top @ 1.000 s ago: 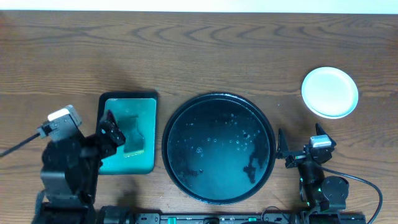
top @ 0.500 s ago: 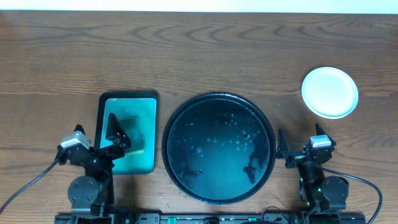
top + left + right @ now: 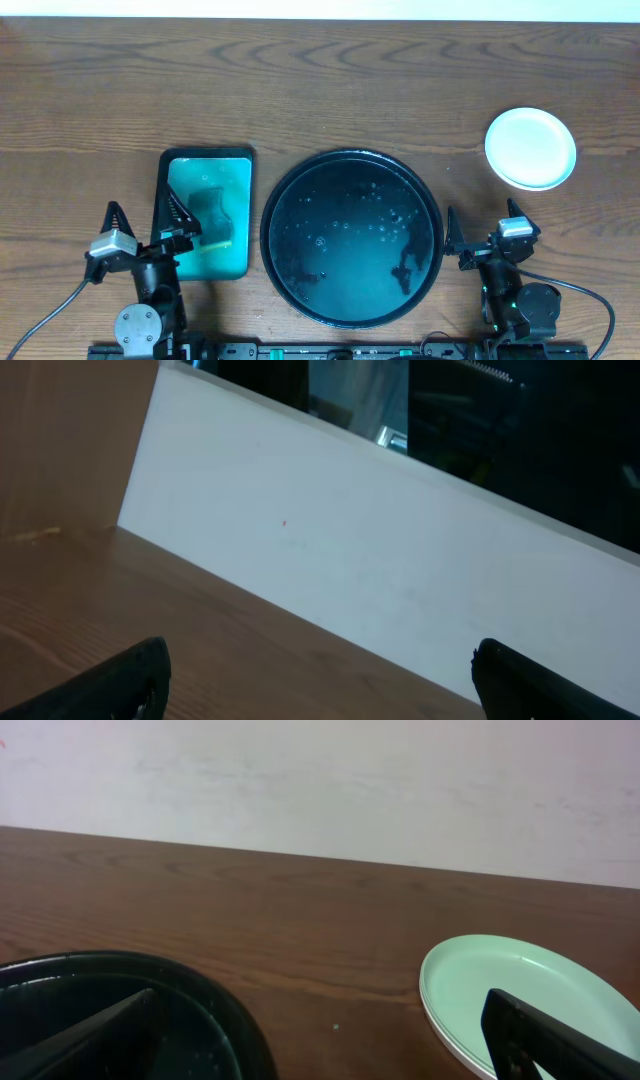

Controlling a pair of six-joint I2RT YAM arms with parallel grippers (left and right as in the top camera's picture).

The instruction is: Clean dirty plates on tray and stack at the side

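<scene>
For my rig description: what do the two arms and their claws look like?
Both arms are black, with round joints near the base. The left claw and the right claw each have two black, pointed, wedge-shaped fingers. A small pale grey block sits at each wrist, and a thin cable runs from each arm.

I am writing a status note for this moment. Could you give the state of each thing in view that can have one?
plates: off the tray, in one pile on the table to its right; top one looks clean.
tray: no plates on it, wet with droplets.
sponge: lying in the teal tray.
left gripper: open, holding nothing.
right gripper: open, holding nothing.
</scene>
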